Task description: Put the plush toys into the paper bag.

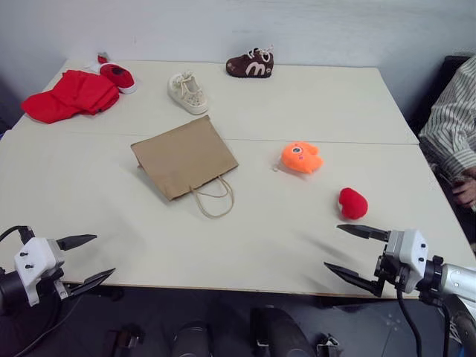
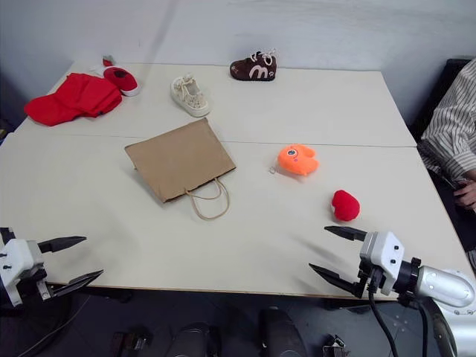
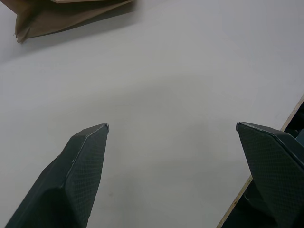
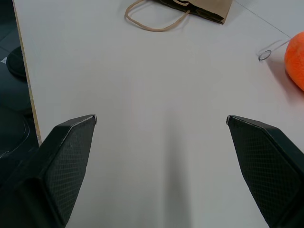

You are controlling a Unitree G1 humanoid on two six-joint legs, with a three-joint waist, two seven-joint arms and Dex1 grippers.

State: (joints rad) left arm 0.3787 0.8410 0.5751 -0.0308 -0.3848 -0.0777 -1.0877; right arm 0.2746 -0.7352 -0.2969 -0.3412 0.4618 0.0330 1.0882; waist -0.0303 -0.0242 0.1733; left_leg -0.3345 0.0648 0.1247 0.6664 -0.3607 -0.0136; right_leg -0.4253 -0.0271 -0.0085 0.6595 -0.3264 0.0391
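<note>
A brown paper bag [image 1: 184, 157] lies flat in the middle of the table, its cord handles [image 1: 215, 196] toward the near edge. To its right rests an orange plush fish [image 1: 301, 158] with one eye. A plain red plush lump [image 1: 352, 203] lies nearer the front right. My right gripper [image 1: 338, 251] hangs open at the near right edge, just in front of the red lump and apart from it. At the near left corner my left gripper [image 1: 104, 256] is open and holds nothing. The bag's corner [image 3: 42, 21] and the orange toy's edge [image 4: 295, 61] show in the wrist views.
A red cloth [image 1: 71, 96] and a small red shoe [image 1: 117, 76] lie at the far left. A cream shoe [image 1: 187, 92] and a brown shoe [image 1: 251, 64] sit along the back. A person in a striped sleeve [image 1: 452, 123] sits at the table's right side.
</note>
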